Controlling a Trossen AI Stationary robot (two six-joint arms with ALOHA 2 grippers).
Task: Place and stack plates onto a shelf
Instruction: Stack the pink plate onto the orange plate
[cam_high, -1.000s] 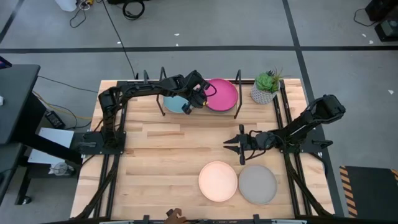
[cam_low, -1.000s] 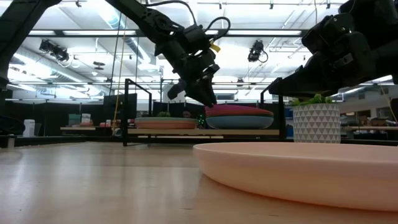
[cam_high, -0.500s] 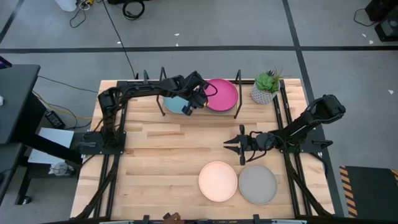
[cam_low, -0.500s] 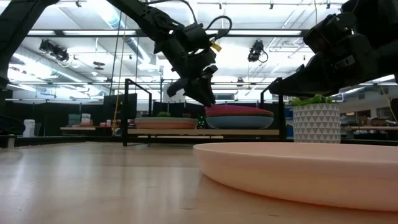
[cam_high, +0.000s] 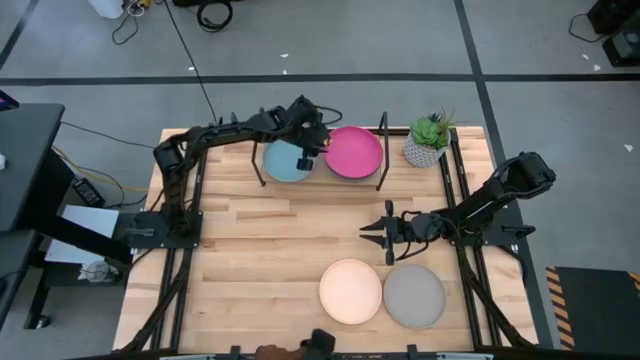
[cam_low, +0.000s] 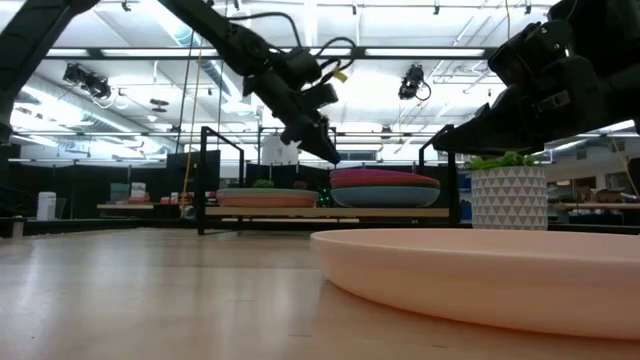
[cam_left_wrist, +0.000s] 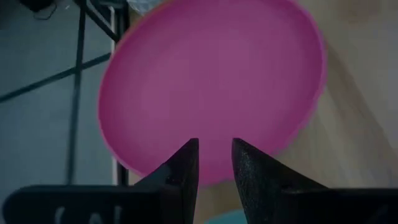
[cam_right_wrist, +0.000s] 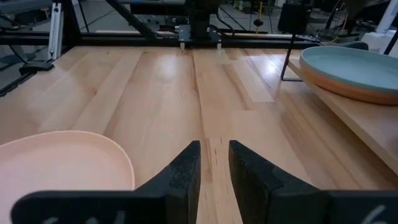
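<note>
The shelf (cam_high: 318, 180) stands at the table's far edge and carries two stacks. A light blue plate (cam_high: 283, 162) tops the left stack and the magenta plate (cam_high: 356, 152) tops the right one (cam_low: 385, 180). My left gripper (cam_high: 313, 140) hovers above the shelf between the stacks, over the magenta plate's (cam_left_wrist: 211, 81) left rim, with its fingers a narrow gap apart and nothing between them. A peach plate (cam_high: 350, 291) and a grey plate (cam_high: 414, 296) lie flat on the table near its near edge. My right gripper (cam_high: 366, 232) waits mid-table beyond them, narrowly open and empty.
A small potted plant (cam_high: 428, 140) stands right of the shelf. Black wire uprights (cam_high: 381, 150) rise at the shelf's ends. Bare wood lies between the shelf and the two loose plates. Part of a person (cam_high: 318, 343) shows at the near edge.
My left gripper has risen from the gap between the two stacks and drawn back toward the table's far edge and a little left. It now stands clear above the magenta plate's rim. The magenta plate stays flat on the right stack. More of the light blue plate shows now.
</note>
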